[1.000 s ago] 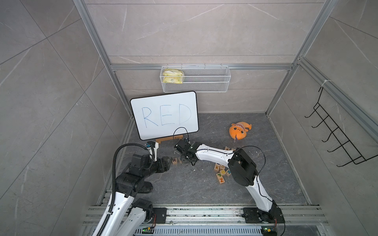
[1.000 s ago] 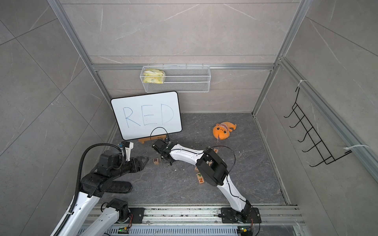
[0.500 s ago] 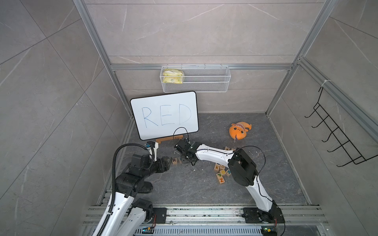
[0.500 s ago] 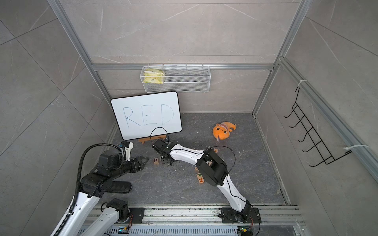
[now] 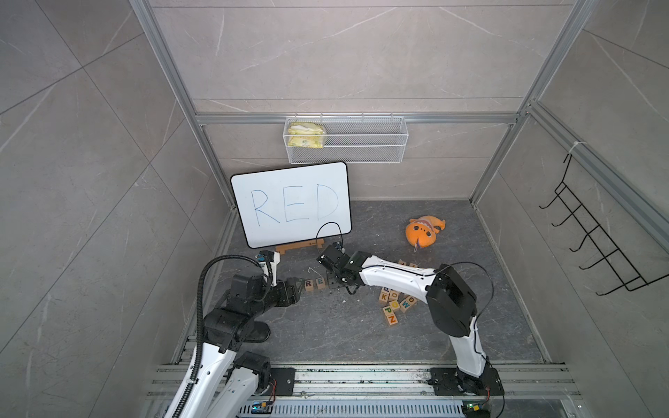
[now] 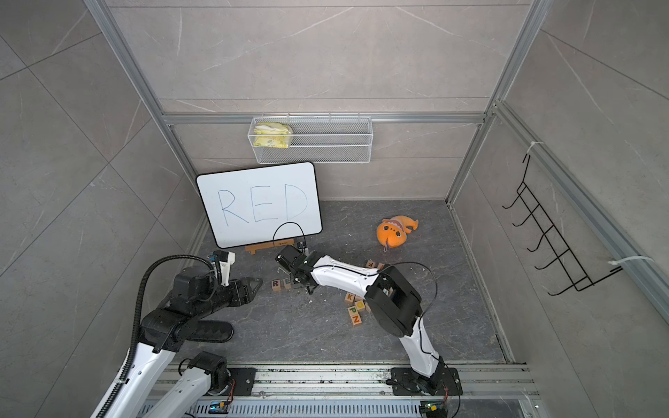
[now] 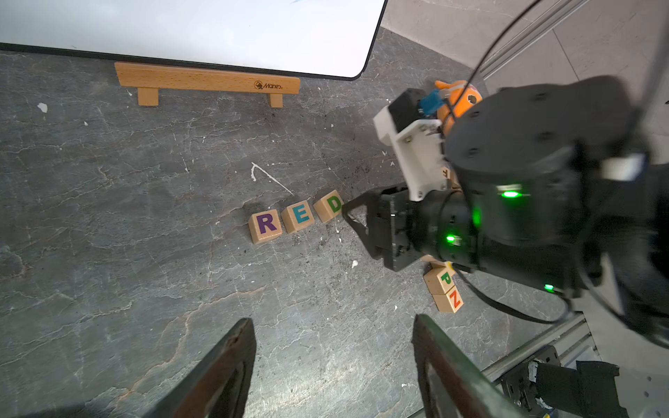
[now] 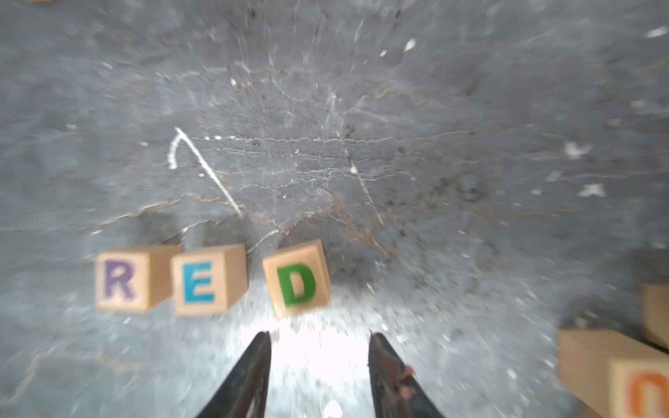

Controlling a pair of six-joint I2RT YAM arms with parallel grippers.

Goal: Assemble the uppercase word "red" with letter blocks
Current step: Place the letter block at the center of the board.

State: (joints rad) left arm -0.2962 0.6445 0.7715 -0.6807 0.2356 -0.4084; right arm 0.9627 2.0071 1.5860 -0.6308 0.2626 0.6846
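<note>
We see the letter blocks [image 7: 298,217] spelling RED. Our right end effector [image 8: 320,336] and left end effector [image 7: 333,320] both stand parted, empty.

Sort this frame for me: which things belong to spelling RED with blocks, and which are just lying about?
Job: R block, E block, D block, in a row, the D slightly skewed.

Lying about: spare letter blocks, whiteboard reading RED (prompt only), orange plush toy, wire basket holding a yellow packet, black hook rack.
</note>
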